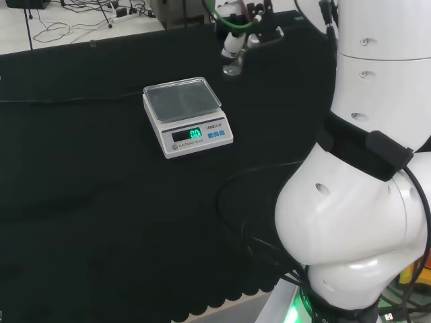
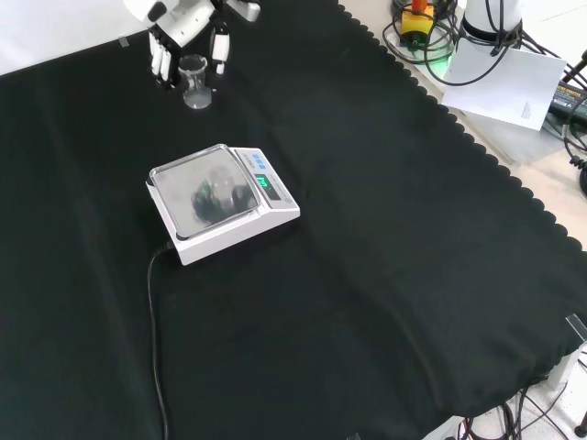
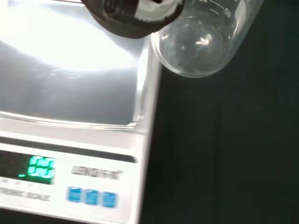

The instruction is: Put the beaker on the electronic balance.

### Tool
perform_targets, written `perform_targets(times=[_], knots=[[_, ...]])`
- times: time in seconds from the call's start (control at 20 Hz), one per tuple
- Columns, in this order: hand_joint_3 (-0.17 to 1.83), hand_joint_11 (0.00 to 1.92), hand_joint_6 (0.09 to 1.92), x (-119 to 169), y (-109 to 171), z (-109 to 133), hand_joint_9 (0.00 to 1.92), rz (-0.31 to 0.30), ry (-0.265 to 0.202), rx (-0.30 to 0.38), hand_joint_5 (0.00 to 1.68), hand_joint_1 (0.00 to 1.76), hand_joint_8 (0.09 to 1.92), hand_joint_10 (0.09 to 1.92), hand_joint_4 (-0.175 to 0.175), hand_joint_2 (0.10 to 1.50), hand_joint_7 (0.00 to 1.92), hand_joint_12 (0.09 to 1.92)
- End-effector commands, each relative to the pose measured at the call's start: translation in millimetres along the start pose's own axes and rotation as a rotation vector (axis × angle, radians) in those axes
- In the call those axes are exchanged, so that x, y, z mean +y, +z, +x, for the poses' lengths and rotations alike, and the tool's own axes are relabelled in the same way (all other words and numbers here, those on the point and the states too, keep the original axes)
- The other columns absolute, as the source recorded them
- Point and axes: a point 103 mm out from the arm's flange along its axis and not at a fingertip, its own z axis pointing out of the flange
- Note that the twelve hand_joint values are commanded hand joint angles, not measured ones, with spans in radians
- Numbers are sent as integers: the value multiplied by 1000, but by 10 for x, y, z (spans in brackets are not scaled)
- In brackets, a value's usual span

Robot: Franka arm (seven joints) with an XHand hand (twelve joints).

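Note:
The white electronic balance (image 1: 187, 116) stands mid-cloth with its green display lit and its pan (image 2: 204, 188) bare. The clear glass beaker (image 2: 194, 81) is upright between the fingers of the black and white hand (image 2: 183, 26), beyond the balance's far side in the front view. In the head view the hand (image 1: 237, 42) and beaker (image 1: 232, 66) are up and to the right of the balance. In the wrist view the beaker's round base (image 3: 198, 44) hangs just off the pan's edge (image 3: 140, 93), with a dark finger (image 3: 124, 18) beside it. The beaker is held well clear of the cloth.
The balance's black cord (image 2: 154, 312) runs toward the near edge in the front view. Dark cables (image 1: 236, 202) lie on the cloth by the arm's white links (image 1: 363, 202). The cloth's scalloped edge (image 2: 477, 147) runs along the right in the front view.

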Motion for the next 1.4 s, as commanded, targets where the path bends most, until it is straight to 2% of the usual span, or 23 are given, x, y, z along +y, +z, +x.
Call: perform_targets(times=[0.05,0.45,0.7,0.9,1.4], knots=[[36,999,1178,122,110,410,1091,22,-62,0,870,1135,872,761,-175,1157,855,877],[34,998,1176,291,289,925,1095,46,-135,-11,872,1135,871,766,-175,1158,858,875],[33,1000,1175,444,403,1118,1099,66,-156,-22,872,1135,871,770,-175,1158,860,875],[32,1002,1174,634,490,1160,1101,72,-154,-33,873,1135,870,773,-175,1158,862,876],[30,1004,1170,1003,506,1081,1104,80,-129,-42,876,1136,870,778,-175,1157,867,875]])
